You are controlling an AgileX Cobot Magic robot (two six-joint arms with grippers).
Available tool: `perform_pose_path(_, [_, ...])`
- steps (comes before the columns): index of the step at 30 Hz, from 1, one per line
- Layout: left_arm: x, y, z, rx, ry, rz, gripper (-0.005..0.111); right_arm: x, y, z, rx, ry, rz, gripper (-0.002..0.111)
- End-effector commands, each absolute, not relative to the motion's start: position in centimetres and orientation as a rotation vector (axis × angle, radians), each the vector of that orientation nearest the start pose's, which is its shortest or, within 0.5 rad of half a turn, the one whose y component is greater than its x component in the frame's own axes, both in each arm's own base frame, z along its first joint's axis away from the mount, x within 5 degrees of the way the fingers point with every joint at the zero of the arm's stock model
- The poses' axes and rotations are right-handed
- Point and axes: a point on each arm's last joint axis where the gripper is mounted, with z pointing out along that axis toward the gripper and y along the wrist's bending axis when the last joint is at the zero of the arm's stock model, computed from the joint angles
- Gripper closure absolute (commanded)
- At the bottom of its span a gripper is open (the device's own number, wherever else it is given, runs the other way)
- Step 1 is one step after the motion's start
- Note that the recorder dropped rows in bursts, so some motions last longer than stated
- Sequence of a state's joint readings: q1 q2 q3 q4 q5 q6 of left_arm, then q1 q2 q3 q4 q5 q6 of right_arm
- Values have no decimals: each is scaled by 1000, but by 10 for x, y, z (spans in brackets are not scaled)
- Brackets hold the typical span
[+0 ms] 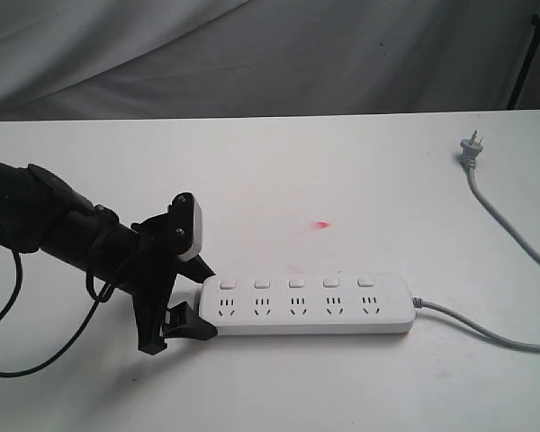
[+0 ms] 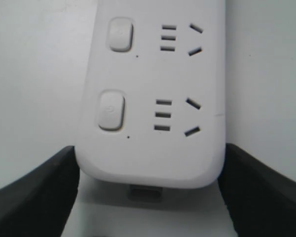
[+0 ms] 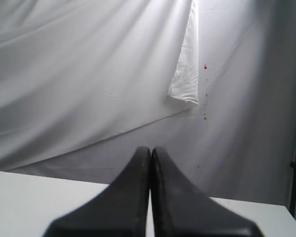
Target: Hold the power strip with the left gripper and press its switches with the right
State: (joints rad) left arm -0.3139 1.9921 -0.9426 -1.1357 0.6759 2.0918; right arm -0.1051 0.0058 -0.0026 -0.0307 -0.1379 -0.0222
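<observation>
White and smooth, the desk [image 1: 369,171] is backed by a soft, wrinkled grey cloth [image 1: 252,54]. Near the front edge of the desk, about the middle, the power strip [image 1: 306,306] is laid flat, with its long side along that edge. It is made of shiny white plastic and is shaped like a long bar with round ends. Five switches [image 1: 296,283] are set in a row on top, on the side away from the front edge. Each is a small square with soft corners. Beside each switch a group of dark socket holes [image 2: 170,114] is cut, some straight and some slanted. A grey rubbery cord [image 1: 486,328] is joined to the end of the strip nearer the right edge. It is looped back to a grey plug [image 1: 469,148] by the far right corner. A small red mark [image 1: 321,224] is seen on the desk behind the strip.

The end of the strip nearer the left edge is clamped by the left gripper [image 1: 205,301]. Its black fingers [image 2: 39,197] are pressed against both long sides. The right gripper [image 3: 150,150] is seen only by its own camera, held up before the cloth, with its black fingers squeezed together on nothing.
</observation>
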Motion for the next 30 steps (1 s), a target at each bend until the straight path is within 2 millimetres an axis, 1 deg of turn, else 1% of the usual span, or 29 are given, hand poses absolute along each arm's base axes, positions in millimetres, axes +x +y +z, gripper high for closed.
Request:
perform_pose_path(1, [303, -153, 100, 1722, 1940, -599, 107, 53, -5, 230, 37, 1301, -114, 108])
perform_pose_path(3, [303, -153, 100, 1722, 1940, -599, 107, 53, -5, 230, 98, 1297, -34, 108])
perform_pose_path(4, [303, -153, 100, 1722, 1940, -599, 107, 53, -5, 231, 148, 1281, 34, 108])
perform_pose_path(8, [303, -153, 100, 1722, 1940, -599, 107, 49, -4, 241, 145, 1161, 60, 108])
perform_pose_path(9, [303, -153, 100, 1722, 1940, -599, 107, 49, -4, 241, 152, 1153, 72, 108])
perform_pose_path(10, [303, -153, 100, 1722, 1940, -599, 107, 50, -4, 240, 167, 1193, 82, 108])
perform_pose_path(13, [303, -153, 100, 1722, 1940, -599, 107, 46, -4, 257, 194, 1215, 108, 108])
perform_pose_path(17, [303, -153, 100, 1722, 1940, -599, 107, 42, -4, 282, 191, 1169, 117, 108])
perform_pose_path(22, [303, -153, 100, 1722, 1940, -599, 107, 52, -5, 304, 197, 1212, 124, 108])
perform_pose_path(26, [303, -153, 100, 1722, 1940, -599, 107, 64, -3, 323, 155, 1248, 122, 108])
perform_pose_path(30, [303, -153, 100, 1722, 1940, -599, 107, 78, -2, 346, 126, 1330, 119, 108])
